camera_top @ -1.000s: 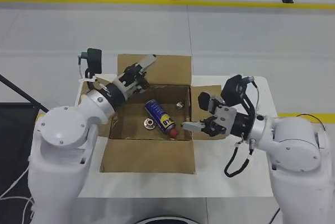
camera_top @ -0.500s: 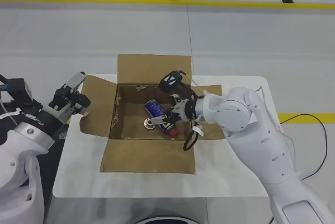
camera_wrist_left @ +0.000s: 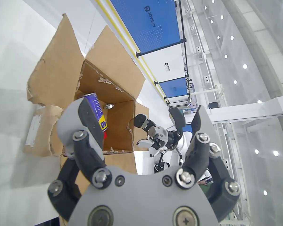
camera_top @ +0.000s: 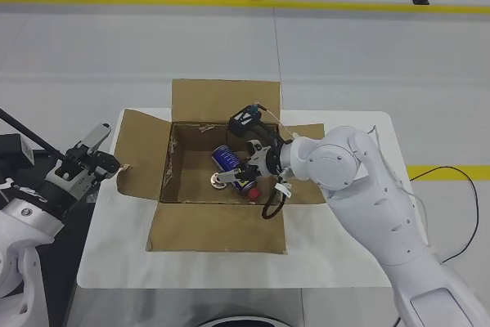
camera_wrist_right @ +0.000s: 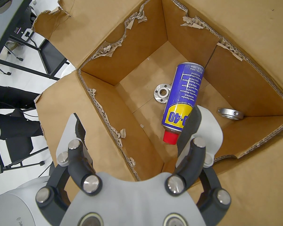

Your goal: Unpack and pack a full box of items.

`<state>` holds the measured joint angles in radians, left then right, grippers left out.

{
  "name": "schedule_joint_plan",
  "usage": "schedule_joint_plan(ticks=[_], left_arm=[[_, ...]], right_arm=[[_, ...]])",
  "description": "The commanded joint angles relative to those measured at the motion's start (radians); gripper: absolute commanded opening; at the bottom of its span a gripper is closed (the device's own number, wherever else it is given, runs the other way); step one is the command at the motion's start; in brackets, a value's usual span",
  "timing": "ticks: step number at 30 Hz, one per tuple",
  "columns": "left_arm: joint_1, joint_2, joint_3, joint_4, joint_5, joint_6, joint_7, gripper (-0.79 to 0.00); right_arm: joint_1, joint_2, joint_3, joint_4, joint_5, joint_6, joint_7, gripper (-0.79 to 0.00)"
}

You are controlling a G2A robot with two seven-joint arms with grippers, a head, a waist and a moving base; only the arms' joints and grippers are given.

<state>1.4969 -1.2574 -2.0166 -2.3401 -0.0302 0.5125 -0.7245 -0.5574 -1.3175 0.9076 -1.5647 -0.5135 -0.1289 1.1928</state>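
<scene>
**Operator:** Which step is in hand?

**Technician:** Unpacking, by my reading. The cardboard box (camera_top: 216, 230) stands open on the table (camera_top: 343, 253) with its flaps folded out. On its floor lie a blue spray can (camera_wrist_right: 182, 95) on its side, a flange (camera_wrist_right: 162, 93) just beside the can, and a metal ring (camera_wrist_right: 230, 114) against a wall.

**Operator:** State of the end effectors?

**Technician:** Right gripper (camera_wrist_right: 138, 122): fingers spread, nothing held, poised above the box opening near the can's red-capped end. Left gripper (camera_wrist_left: 142, 114): fingers spread, nothing held, outside the box beside its left flap.

**Operator:** What does the next move call for?

**Technician:** Probably a descent of the right gripper into the box, with the jaws set across the can's body rather than along it, then closing. Keep the fingers off the near wall. A round can may roll if nudged on one side only
</scene>
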Motion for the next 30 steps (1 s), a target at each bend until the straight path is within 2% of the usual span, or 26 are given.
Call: schedule_joint_plan(ticks=[1, 7, 14, 24, 30], left_arm=[[0.0, 0.0, 0.0, 0.0, 0.0, 0.0, 0.0, 0.0], [0.0, 0.0, 0.0, 0.0, 0.0, 0.0, 0.0, 0.0], [0.0, 0.0, 0.0, 0.0, 0.0, 0.0, 0.0, 0.0], [0.001, 0.0, 0.001, 0.0, 0.0, -0.004, 0.002, 0.0], [0.022, 0.001, 0.035, -0.004, -0.017, -0.023, 0.06, 0.0]], right_arm=[[0.004, -0.002, -0.036, 0.009, -0.089, 0.043, 0.008, 0.0], [0.066, -0.036, -0.145, 0.094, -0.149, 0.129, -0.015, 0.0], [0.145, -0.084, -0.236, 0.263, -0.133, 0.173, -0.012, 0.0], [0.127, -0.087, -0.249, 0.278, -0.137, 0.153, -0.031, 0.0], [0.152, -0.118, -0.3, 0.337, -0.157, 0.179, -0.042, 0.0]])
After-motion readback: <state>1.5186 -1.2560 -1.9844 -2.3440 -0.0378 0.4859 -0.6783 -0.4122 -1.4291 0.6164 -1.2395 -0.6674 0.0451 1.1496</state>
